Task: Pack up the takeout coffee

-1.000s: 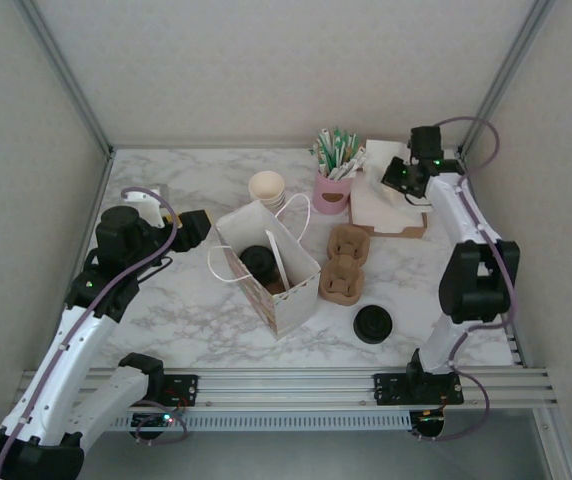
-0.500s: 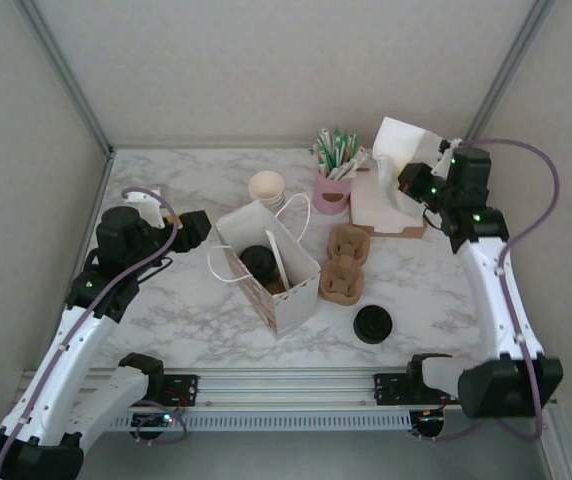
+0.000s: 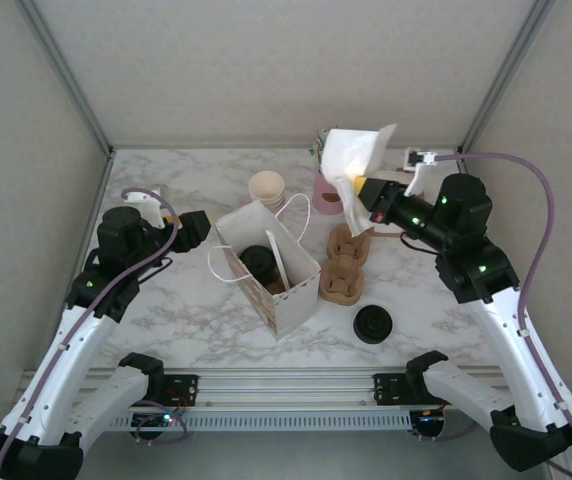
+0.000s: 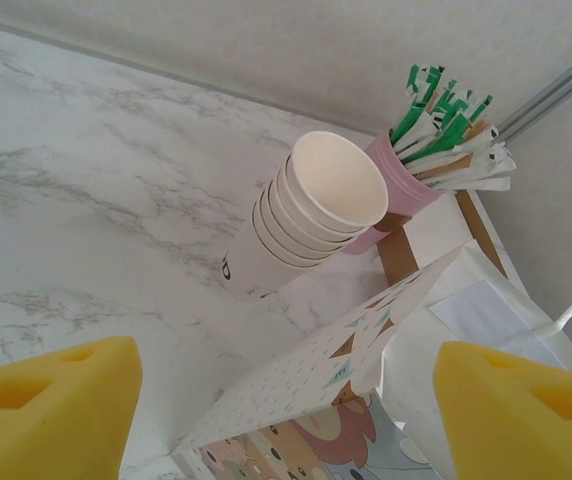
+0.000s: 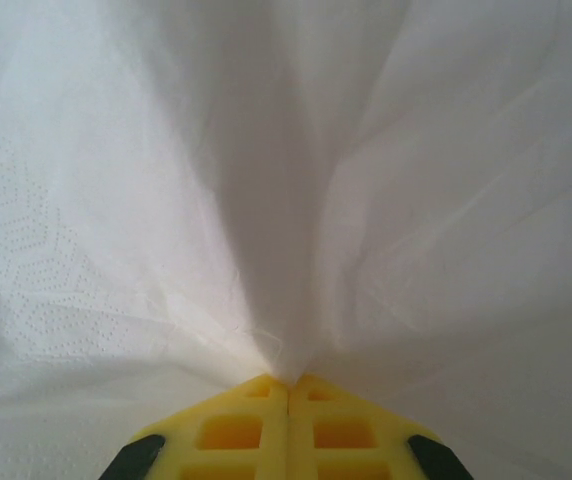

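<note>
With the takeout coffee (image 3: 258, 262) standing inside the paper bag (image 3: 296, 300) at centre, the right gripper (image 3: 363, 188), pinched tight on a white napkin (image 3: 351, 155) at 1 o'clock, should next carry it over the bag mouth and release, while the left gripper (image 3: 194, 228) sits part-open and empty at 9 o'clock.

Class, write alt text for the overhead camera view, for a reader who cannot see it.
The right gripper pinches a white napkin aloft near the pink cup. An open paper bag at centre holds the takeout coffee, with the left gripper open beside it.
</note>
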Controlling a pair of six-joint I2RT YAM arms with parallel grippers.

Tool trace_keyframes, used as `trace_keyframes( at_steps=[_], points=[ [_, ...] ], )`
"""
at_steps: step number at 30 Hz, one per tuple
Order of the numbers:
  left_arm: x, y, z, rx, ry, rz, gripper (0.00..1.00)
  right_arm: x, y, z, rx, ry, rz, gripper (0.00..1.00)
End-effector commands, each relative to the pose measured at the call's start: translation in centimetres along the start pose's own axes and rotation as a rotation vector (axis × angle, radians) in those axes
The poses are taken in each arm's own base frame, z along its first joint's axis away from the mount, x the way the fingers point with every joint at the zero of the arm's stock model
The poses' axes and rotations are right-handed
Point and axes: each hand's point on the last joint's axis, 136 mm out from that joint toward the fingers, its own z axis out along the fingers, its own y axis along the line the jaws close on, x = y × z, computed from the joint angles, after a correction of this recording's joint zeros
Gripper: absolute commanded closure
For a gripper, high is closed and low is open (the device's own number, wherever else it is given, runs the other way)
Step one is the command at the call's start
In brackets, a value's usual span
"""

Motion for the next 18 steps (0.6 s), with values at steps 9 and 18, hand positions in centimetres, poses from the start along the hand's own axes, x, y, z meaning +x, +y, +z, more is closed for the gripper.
trace_keyframes(
  at_steps=[9,18],
  points=[
    [-0.6,-0.2,-0.2,-0.01,-0.01,0.012,0.23,3.1,12.5,2.7,-0.244,0.085,-0.107,1.0],
    [-0.4,-0.1,0.0,-0.018,-0.002,0.011,0.23,8.8,17.4,6.1,-0.378,0.215,-0.065,1.0]
  ],
)
